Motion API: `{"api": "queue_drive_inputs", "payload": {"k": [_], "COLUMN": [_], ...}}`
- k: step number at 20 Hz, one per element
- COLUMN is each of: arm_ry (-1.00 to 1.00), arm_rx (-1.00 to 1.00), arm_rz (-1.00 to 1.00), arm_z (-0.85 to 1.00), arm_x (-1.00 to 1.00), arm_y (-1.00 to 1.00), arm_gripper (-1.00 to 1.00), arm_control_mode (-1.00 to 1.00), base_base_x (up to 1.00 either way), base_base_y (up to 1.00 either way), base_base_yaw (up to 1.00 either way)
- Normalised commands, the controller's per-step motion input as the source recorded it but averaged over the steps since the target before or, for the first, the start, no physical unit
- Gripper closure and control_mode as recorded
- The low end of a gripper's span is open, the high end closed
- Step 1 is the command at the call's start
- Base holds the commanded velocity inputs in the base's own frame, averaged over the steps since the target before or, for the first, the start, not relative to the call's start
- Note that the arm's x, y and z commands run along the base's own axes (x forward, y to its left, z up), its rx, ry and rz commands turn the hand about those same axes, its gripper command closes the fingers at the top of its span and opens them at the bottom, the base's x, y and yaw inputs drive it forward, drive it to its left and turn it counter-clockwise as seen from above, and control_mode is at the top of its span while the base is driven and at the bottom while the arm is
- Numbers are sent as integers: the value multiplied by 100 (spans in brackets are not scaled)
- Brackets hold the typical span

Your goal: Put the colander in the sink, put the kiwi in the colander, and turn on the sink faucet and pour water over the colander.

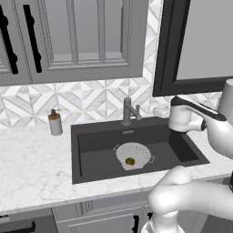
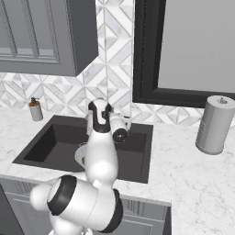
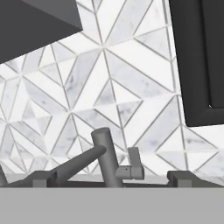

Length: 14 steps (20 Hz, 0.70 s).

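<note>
The white perforated colander (image 1: 133,154) stands in the dark grey sink (image 1: 93,145), near the middle of the basin floor. The olive-brown kiwi (image 1: 130,161) lies inside it. At the back rim rises the dark grey sink faucet (image 1: 127,111). My gripper (image 1: 159,111) hovers to its right, above the basin's back right corner, and points at it. In the hand view the faucet (image 3: 107,157) stands straight ahead, spout angled down to the left and lever (image 3: 133,168) on the right. The gripper (image 3: 113,179) is open, a fingertip on each side and nothing between them. My arm hides part of the colander (image 2: 80,153) only in the right base view.
A white soap bottle (image 1: 55,123) with a brown band stands on the marble counter (image 1: 32,168) left of the sink. A grey ribbed canister (image 2: 214,125) stands on the counter to the right. Grey wall cabinets (image 1: 73,36) hang above, and a dark-framed window (image 2: 193,50) is behind the sink.
</note>
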Motion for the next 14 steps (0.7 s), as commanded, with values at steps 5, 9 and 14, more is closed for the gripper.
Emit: {"api": "queue_drive_inputs", "payload": {"k": [5,9,14], "arm_ry": [-3,-7,-6], "arm_rx": [0,0,0], "arm_rz": [0,0,0], "arm_z": [-14,-33,-22], "arm_x": [10,15,25], "arm_y": [15,12,2], "arm_gripper": [-100,-100,-100], "arm_control_mode": [-100,-100,-100], "base_base_x": [0,0,0], "base_base_y": [0,0,0], "base_base_yaw": [0,0,0]}}
